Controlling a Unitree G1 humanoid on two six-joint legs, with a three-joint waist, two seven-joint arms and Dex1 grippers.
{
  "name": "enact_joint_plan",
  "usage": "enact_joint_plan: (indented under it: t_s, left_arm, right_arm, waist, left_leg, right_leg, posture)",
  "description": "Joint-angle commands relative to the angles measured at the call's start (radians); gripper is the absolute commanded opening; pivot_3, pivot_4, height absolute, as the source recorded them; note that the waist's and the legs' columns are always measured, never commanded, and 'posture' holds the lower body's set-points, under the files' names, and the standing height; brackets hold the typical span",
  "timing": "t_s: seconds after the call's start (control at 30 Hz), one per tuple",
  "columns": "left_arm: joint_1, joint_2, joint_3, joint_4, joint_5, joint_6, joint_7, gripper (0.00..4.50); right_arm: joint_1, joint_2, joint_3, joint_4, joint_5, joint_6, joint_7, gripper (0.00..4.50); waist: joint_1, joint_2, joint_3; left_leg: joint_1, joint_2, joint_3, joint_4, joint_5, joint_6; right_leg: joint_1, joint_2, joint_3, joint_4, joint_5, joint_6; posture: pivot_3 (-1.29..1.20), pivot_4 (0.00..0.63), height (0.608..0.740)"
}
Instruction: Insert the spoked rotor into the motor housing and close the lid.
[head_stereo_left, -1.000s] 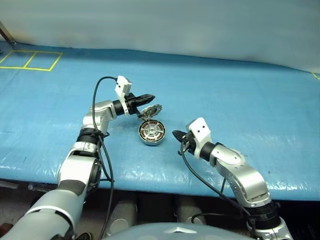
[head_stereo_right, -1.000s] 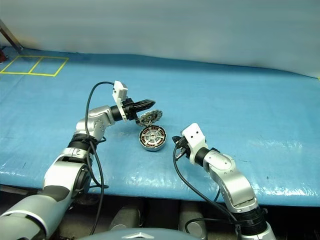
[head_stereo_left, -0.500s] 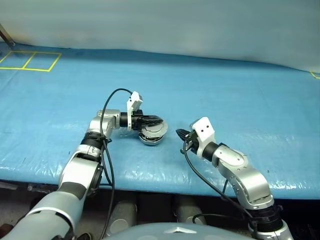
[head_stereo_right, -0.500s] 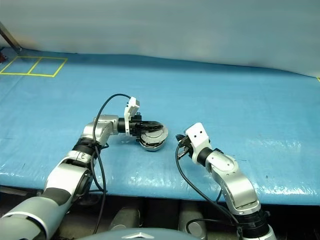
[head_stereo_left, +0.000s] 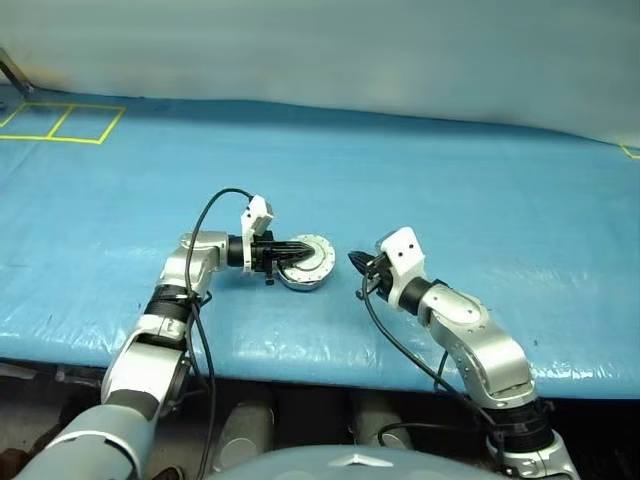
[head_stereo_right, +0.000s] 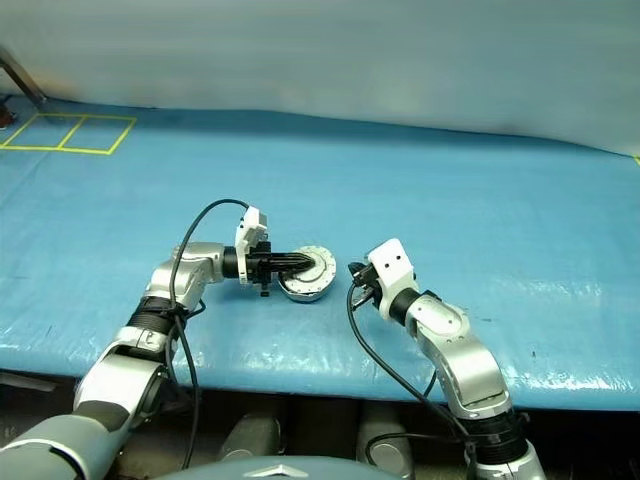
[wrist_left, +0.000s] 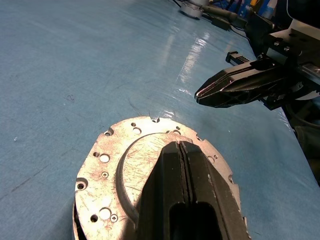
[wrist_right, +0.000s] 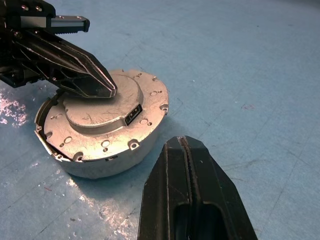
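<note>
The motor housing (wrist_right: 100, 150) sits on the blue tabletop (head_stereo_left: 480, 190), roughly in the middle between the two arms and near the front edge. A flat round silver lid (wrist_right: 107, 117) lies on top of it, with a raised central disc, small holes around its margin and a small dark rectangular port in the raised part. In the right wrist view the lid looks slightly tilted, with a dark gap showing along one side between its rim and the wall of the housing. The windings and whatever else is inside are covered by the lid.

The left gripper (head_stereo_right: 305, 260) reaches in level from the robot's left, its two black fingers (wrist_left: 185, 200) pressed together with nothing between them. Their tips rest on the raised central disc of the lid, or just above it; actual contact cannot be told for sure.

The right gripper (head_stereo_left: 355, 264) hangs just beside the housing on the robot's right, clear of it, pointing towards it. Its fingers (wrist_right: 192, 200) are also pressed together and hold nothing.

A black cable loops from each wrist back along its arm. Far back on the robot's left, yellow tape lines (head_stereo_left: 62, 122) mark rectangles on the tabletop.
</note>
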Motion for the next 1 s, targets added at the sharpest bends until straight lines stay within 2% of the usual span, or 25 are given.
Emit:
enact_joint_plan:
  t_s: [0.03,0.27,0.53,0.67,0.9,1.0]
  left_arm:
    - [0.039,-0.007,0.060,-0.058,-0.043,0.000,0.068,0.00]
    - [0.129,0.006,0.119,-0.241,-0.121,0.012,0.118,0.00]
    - [0.329,0.064,0.131,-0.525,-0.185,0.054,0.149,0.00]
    - [0.423,0.117,0.122,-0.589,-0.181,0.029,0.136,0.00]
    - [0.514,0.123,0.150,-0.643,-0.218,0.002,0.160,0.00]
    - [0.554,0.119,0.137,-0.643,-0.207,-0.031,0.174,0.00]
  right_arm:
    - [-0.031,0.029,-0.011,0.034,0.008,-0.078,0.008,0.02]
    - [-0.087,0.072,0.001,0.109,-0.017,-0.175,0.001,0.02]
    - [-0.129,0.073,0.049,0.139,-0.019,-0.209,0.059,0.02]
    - [-0.146,0.066,0.075,0.140,-0.004,-0.209,0.115,0.02]
    - [-0.191,0.071,0.106,0.194,0.036,-0.176,0.202,0.02]
    - [-0.217,0.080,0.124,0.268,0.004,-0.193,0.198,0.60]
  waist:
    - [-0.001,0.000,0.000]
    - [-0.002,0.000,0.000]
    - [-0.002,0.001,0.000]
    - [-0.002,0.001,0.001]
    - [-0.001,0.001,0.001]
    - [-0.001,0.002,0.001]
  left_leg:
    - [0.000,0.000,0.000,0.000,0.000,0.000]
    - [-0.001,0.000,0.000,0.000,0.000,0.000]
    - [-0.001,0.000,0.000,0.000,0.000,0.000]
    - [0.000,0.000,0.000,0.000,0.000,0.000]
    - [0.000,0.000,0.000,0.000,0.000,0.000]
    - [0.000,0.001,0.000,0.000,0.000,0.000]
  right_leg:
    - [0.000,0.000,0.000,0.000,0.000,0.000]
    - [-0.001,0.000,0.000,0.000,0.000,0.000]
    - [-0.002,0.000,0.001,0.000,0.000,-0.001]
    - [-0.001,0.000,0.001,0.001,-0.003,-0.006]
    - [-0.001,0.000,0.001,0.001,-0.004,-0.007]
    - [-0.001,0.000,0.001,0.001,-0.004,-0.007]
  posture:
    - [0.00,0.150,0.740]
    - [0.00,0.150,0.740]
    - [0.00,0.150,0.740]
    - [0.00,0.150,0.740]
    - [0.00,0.150,0.740]
    - [0.00,0.150,0.740]
